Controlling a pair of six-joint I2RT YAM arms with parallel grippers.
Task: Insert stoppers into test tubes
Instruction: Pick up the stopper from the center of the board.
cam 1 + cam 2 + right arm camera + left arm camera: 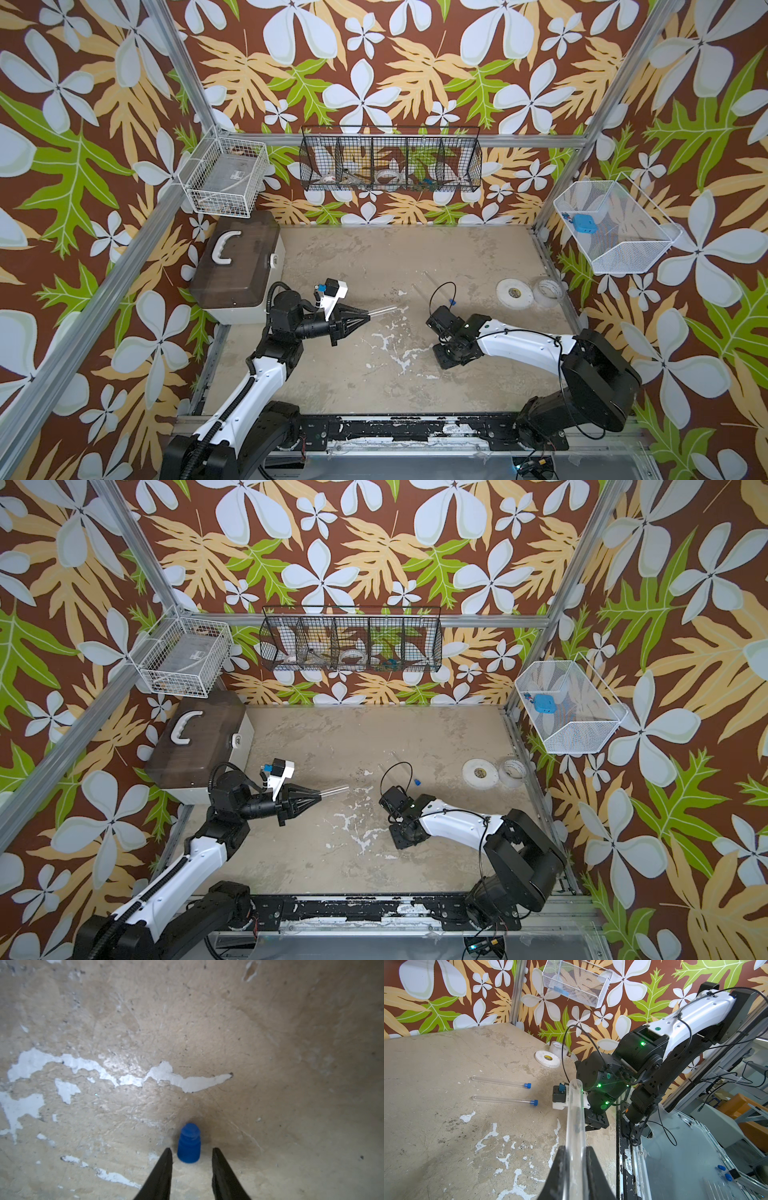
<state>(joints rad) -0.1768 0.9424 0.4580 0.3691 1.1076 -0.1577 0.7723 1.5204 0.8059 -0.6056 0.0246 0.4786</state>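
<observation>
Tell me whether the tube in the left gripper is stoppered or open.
Open. The tube held by the left gripper ends in a bare clear rim, and a loose blue stopper sits on the table.

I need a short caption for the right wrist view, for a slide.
Right gripper, open, flanks a blue stopper on the table.

Soft, even light
Glare is shown on the desk in the right wrist view; the stopper is blurred, softly shadowed.

Leaf-and-flower wallpaper walls a scuffed beige floor; a black wire basket hangs behind.
</observation>
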